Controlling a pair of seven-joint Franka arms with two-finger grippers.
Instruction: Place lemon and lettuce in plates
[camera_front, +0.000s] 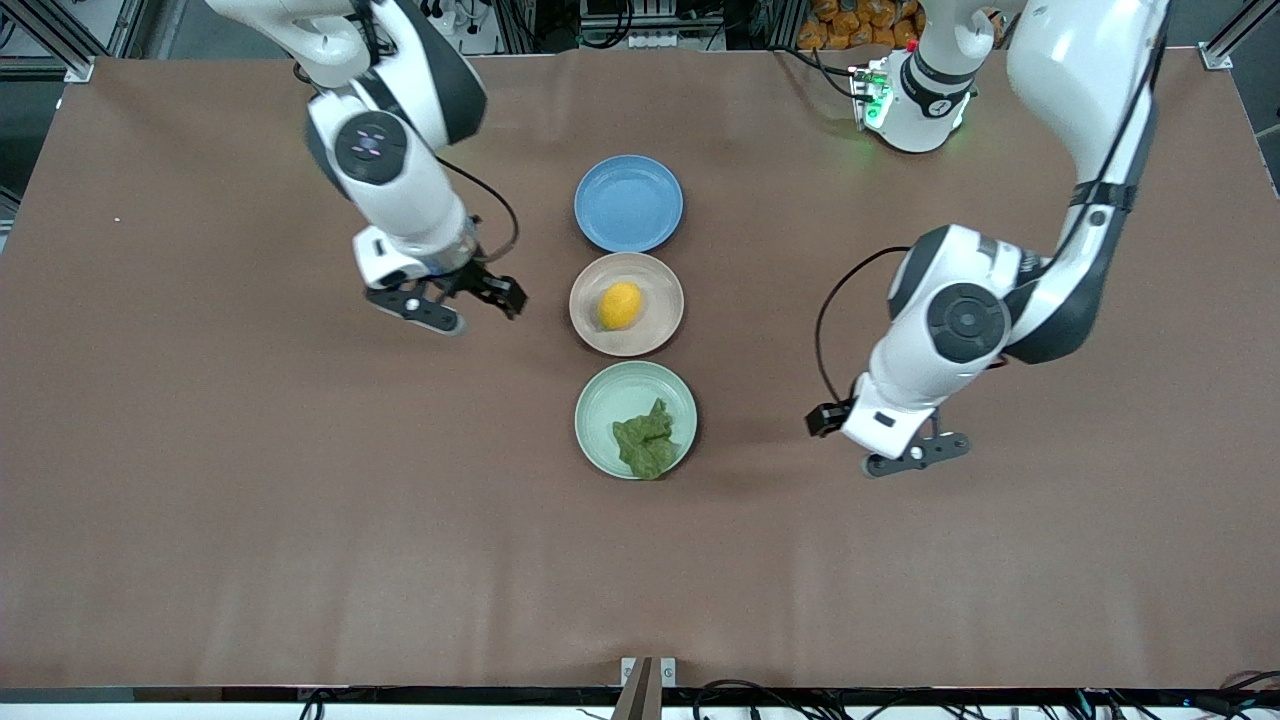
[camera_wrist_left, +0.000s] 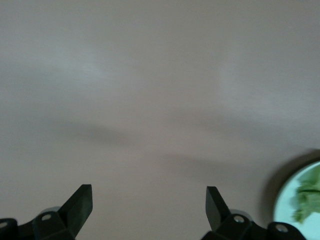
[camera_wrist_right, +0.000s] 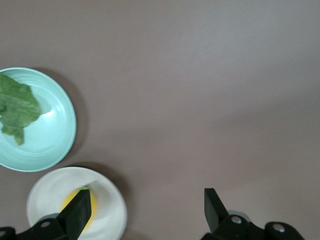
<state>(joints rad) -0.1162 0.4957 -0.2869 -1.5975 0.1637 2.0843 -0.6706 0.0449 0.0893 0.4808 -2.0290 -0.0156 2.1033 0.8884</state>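
Observation:
The lemon (camera_front: 620, 305) lies in the beige-pink plate (camera_front: 655, 330). The lettuce (camera_front: 645, 442) lies in the mint green plate (camera_front: 608, 398), which is nearer to the front camera. My right gripper (camera_front: 478, 305) is open and empty over bare table beside the beige-pink plate, toward the right arm's end. Its wrist view shows its own gripper (camera_wrist_right: 147, 210), the lemon (camera_wrist_right: 93, 216), its plate (camera_wrist_right: 107, 220), the lettuce (camera_wrist_right: 17, 107) and the mint plate (camera_wrist_right: 55, 145). My left gripper (camera_front: 905, 458) is open and empty over bare table beside the mint plate, toward the left arm's end. The left wrist view shows this gripper (camera_wrist_left: 148, 205) and the lettuce (camera_wrist_left: 307, 200).
A blue plate (camera_front: 628, 203) with nothing in it stands farther from the front camera than the beige-pink plate, in line with both. The three plates form a row down the middle of the brown table (camera_front: 250, 520).

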